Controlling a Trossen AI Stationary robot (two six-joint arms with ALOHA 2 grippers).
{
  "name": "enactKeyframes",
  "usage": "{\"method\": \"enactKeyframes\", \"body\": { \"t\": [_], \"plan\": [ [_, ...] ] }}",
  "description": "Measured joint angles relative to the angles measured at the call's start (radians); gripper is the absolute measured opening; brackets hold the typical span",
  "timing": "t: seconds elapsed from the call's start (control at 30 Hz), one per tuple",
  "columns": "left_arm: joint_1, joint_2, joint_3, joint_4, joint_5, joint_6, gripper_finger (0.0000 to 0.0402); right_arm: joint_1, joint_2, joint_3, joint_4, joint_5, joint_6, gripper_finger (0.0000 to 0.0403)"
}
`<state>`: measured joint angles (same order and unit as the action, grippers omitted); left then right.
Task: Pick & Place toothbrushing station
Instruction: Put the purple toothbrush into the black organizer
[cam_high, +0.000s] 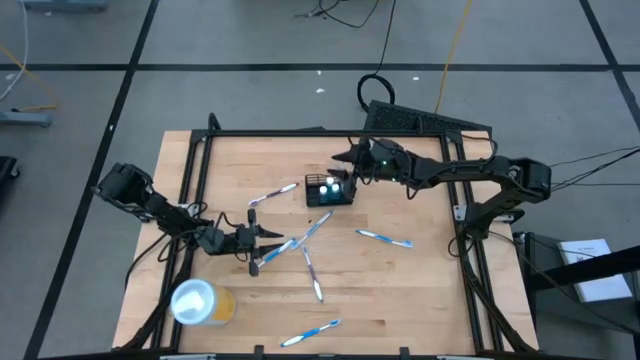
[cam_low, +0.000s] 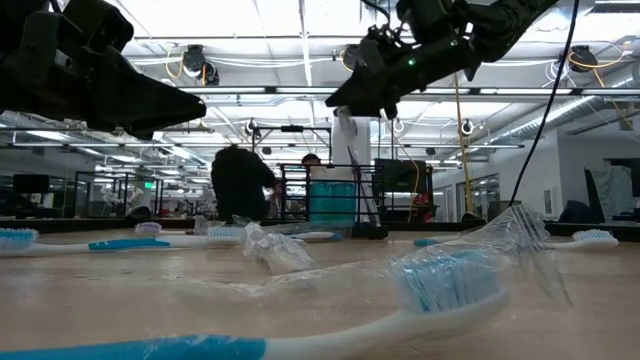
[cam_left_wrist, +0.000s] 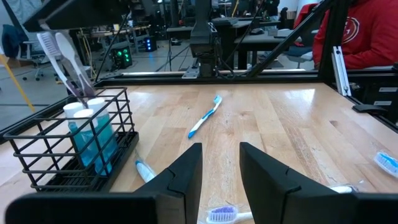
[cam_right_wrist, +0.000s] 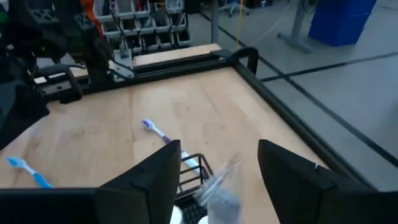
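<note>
Table (cam_high: 420, 290) of pale wood planks, black metal frame round its edges, grey tiled floor beyond. Low view looks into a workshop hall with ceiling lights and dark racks; a person stands far back. Red sleeve at the far table edge in left wrist view.

Toothbrushing station (cam_high: 331, 190), black wire-mesh box, stands near the table's back middle. It holds blue-and-white tubes and two upright white brushes (cam_left_wrist: 65, 59).

Right claw (cam_high: 352, 171) hovers just over the station, fingers spread, crinkled clear wrap (cam_right_wrist: 217, 190) between them; a grip cannot be told.

Left claw (cam_high: 268, 238) well above the table, left of the middle, fingers parted, holding nothing, a brush head beneath.

Blue-and-white toothbrushes (cam_high: 385, 238) lie scattered, some in clear plastic. Yellow cup (cam_high: 203, 302), white lid, front left.
</note>
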<state>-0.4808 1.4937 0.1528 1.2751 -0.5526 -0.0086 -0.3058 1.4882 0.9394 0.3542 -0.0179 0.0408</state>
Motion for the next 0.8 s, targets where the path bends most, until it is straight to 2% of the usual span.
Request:
{"method": "enactKeyframes", "body": {
  "t": [0.3,0.4,0.63,0.8],
  "plan": [
    [0.000,0.000,0.000,-0.011,0.000,0.000,0.0113,0.029,-0.051,0.002,0.007,0.065,-0.062,0.0208],
    [0.000,0.000,0.000,-0.017,0.000,-0.002,0.0113,0.061,-0.100,0.000,-0.048,0.089,-0.073,0.0208],
    [0.000,0.000,0.000,-0.041,0.000,-0.035,0.0113,0.244,-0.177,0.001,-0.257,0.108,0.003,0.0208],
    [0.016,0.000,0.032,-0.068,0.026,-0.201,0.0113,0.413,-0.184,0.000,-0.430,0.264,0.079,0.0208]
  ]
}}
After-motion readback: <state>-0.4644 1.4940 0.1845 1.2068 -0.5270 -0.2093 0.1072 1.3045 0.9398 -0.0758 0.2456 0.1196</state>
